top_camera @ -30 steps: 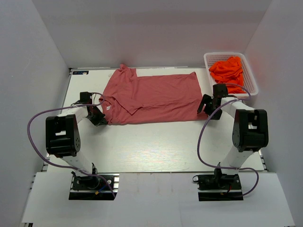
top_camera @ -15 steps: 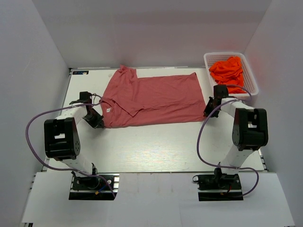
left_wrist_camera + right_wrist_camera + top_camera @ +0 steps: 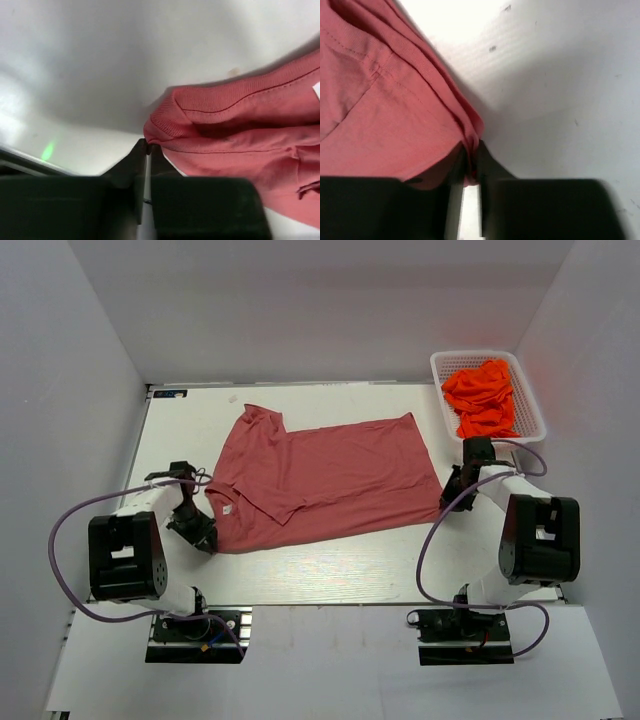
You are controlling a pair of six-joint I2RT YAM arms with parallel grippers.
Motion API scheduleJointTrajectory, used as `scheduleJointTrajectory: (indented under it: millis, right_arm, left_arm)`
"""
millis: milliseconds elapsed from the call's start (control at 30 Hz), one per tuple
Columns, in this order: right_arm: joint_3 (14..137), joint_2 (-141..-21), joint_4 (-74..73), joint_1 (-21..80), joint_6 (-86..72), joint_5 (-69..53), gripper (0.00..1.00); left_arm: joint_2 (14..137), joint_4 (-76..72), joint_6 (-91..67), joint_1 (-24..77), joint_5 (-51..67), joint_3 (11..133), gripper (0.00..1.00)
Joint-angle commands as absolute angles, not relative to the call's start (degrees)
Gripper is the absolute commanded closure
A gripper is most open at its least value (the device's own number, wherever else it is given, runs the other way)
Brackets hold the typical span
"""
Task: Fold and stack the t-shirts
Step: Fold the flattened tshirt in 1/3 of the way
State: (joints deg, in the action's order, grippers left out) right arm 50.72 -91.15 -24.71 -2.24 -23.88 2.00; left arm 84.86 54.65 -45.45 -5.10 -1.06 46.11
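Observation:
A rose-red t-shirt lies spread flat across the middle of the table, collar to the left with a small white label. My left gripper is at its near left corner. In the left wrist view the left gripper is shut on a fold of the shirt's edge. My right gripper is at the near right corner. There the right gripper pinches the bunched hem between its fingers. Orange t-shirts lie heaped in a basket.
The white plastic basket stands at the back right corner of the table. White walls enclose the table on the left, back and right. Purple cables loop from both arms near the front edge.
The right gripper closed on the hem. Both grippers then moved toward the near edge, dragging the rose-red shirt nearer and turning it slightly.

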Motion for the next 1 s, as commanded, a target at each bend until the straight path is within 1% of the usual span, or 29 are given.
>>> scheduleJointTrajectory:
  millis: [0, 33, 67, 100, 133, 167, 267, 367, 433, 500, 533, 567, 633, 667, 700, 800, 867, 933, 967]
  right_arm:
    - [50.27, -86.41, -26.1, -2.81, -22.42, 1.5, 0.76]
    - [51.06, -85.61, -26.45, -2.81, -21.98, 0.89, 0.54]
    - [51.41, -84.56, -26.72, -2.73, -21.45, 0.62, 0.41]
    - [52.2, -83.94, -28.2, -2.55, -21.18, -1.65, 0.3]
    - [53.08, -81.93, -28.91, -2.55, -21.01, -2.54, 0.1]
    - [53.87, -81.31, -28.92, -2.55, -20.74, -3.42, 0.1]
    - [56.24, -78.85, -30.75, -2.11, -20.74, -8.42, 0.1]
    - [57.48, -75.94, -31.99, -1.85, -19.69, -8.79, 0.1]
    - [56.96, -73.13, -30.77, -1.41, -18.2, -9.49, 0.1]
    - [53.9, -72.25, -29.01, -1.06, -17.49, -10.8, 0.1]
    - [53.27, -71.99, -25.7, -0.88, -17.58, -13.68, 0.1]
    - [52.83, -72.16, -24.97, -0.44, -18.1, -14.75, 0.1]
    - [52.03, -73.83, -23.21, -0.09, -18.98, -19.31, 0.1]
    - [51.86, -74.44, -22.51, 2.0, -19.59, -19.94, 0.1]
    - [50.55, -74.27, -20.5, 2.46, -19.86, -20.65, 0.1]
    - [49.4, -74.79, -19.07, 4.74, -19.16, -19.69, 0.1]
    - [48.96, -76.28, -18.55, 6.14, -19.07, -17.68, 0.1]
    - [49.22, -78.47, -18.81, 6.94, -19.25, -17.23, 0.1]
    - [49.04, -79.01, -18.98, 6.94, -19.51, -17.14, 0.1]
  left_arm:
    - [82.54, 59.41, -46.14, -5.63, -2.47, 45.97, 0.63]
    - [81.92, 60.46, -46.14, -5.63, -1.68, 46.92, 0.25]
    - [81.31, 61.08, -46.14, -5.63, -0.54, 47.72, 0.0]
    - [80.52, 62.22, -45.53, -5.63, -0.53, 50.25, 0.0]
    - [78.85, 63.1, -45.53, -5.63, 0.08, 54.19, 0.0]
    - [77.97, 63.8, -45.53, -5.63, 0.09, 54.23, 0.0]
    - [74.9, 64.86, -45.53, -4.92, -1.66, 64.91, 0.0]
    - [73.83, 63.64, -43.43, -4.92, -2.99, 70.38, 0.0]
    - [73.83, 60.94, -39.74, -4.31, -2.38, 71.89, 0.0]
    - [73.31, 58.29, -38.5, -3.7, 1.04, 71.29, 0.0]
    - [73.3, 53.75, -36.76, -3.69, 4.54, 70.24, 0.0]
    - [73.3, 52.4, -36.74, -2.91, 6.4, 69.53, 0.0]
    - [74.53, 50.02, -35.86, -0.01, 10.96, 69.52, 0.0]
    - [75.05, 48.27, -35.34, 1.48, 10.99, 69.52, 0.0]
    - [75.67, 47.3, -34.72, 5.06, 11.77, 70.04, 0.0]
    - [78.55, 43.78, -34.19, 10.79, 11.07, 68.91, 0.0]
    - [81.63, 42.28, -34.19, 16.85, 10.38, 67.07, 0.0]
    - [86.8, 42.28, -34.19, 22.9, 9.23, 67.06, 0.03]
    - [88.66, 43.49, -34.19, 25.98, 6.62, 67.06, 0.03]
